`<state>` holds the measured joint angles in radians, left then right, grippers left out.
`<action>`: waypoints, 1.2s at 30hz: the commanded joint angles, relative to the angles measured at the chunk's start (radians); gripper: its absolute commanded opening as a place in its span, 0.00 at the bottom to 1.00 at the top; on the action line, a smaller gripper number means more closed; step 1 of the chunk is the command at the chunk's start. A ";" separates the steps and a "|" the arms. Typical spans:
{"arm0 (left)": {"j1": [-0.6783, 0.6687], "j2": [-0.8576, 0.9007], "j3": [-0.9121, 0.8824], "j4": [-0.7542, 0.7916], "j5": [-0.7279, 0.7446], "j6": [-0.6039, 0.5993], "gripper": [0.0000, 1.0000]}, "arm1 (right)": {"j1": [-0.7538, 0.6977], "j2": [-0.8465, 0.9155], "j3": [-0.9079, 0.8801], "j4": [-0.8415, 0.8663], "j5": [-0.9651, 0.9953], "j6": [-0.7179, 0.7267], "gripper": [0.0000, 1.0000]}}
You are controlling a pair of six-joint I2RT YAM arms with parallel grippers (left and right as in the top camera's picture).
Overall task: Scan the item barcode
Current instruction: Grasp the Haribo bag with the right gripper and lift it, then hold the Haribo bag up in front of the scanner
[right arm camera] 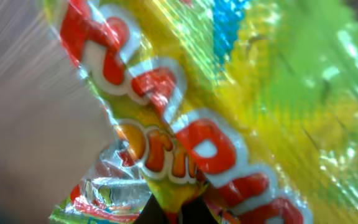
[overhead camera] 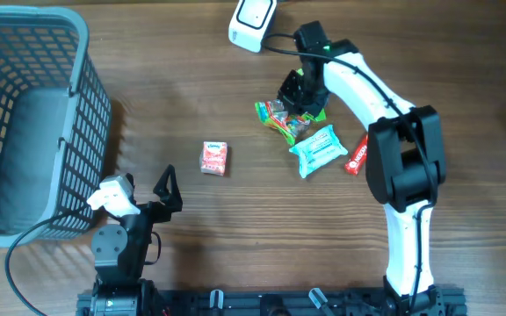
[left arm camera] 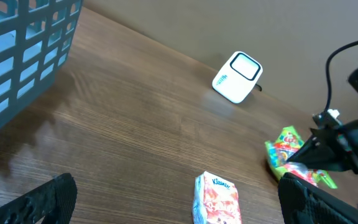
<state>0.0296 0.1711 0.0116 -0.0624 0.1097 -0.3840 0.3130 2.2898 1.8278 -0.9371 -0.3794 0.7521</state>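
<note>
Here, the right gripper (overhead camera: pixel 299 96) has its 2 fingers pressed together on the crinkly green and yellow plastic sweet bag (overhead camera: pixel 279 118), which lies on the table near the white box-shaped barcode scanner (overhead camera: pixel 253 17), on the robot's side of it. The bag looks light, soft and slippery; a sealed edge seems the safest pinch. The left gripper (overhead camera: pixel 140 189), well away from the scanner, stands spread and holds nothing. The grey plastic mesh basket (overhead camera: pixel 25 53), far left of the scanner, shows nothing inside.
</note>
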 commanded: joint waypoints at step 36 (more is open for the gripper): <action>0.008 -0.005 -0.006 -0.002 0.012 -0.017 1.00 | 0.127 -0.108 0.016 0.938 0.672 -0.309 0.05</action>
<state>0.0296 0.1711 0.0116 -0.0624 0.1097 -0.3840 0.4397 2.1151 1.8160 -0.0978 0.1184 0.4412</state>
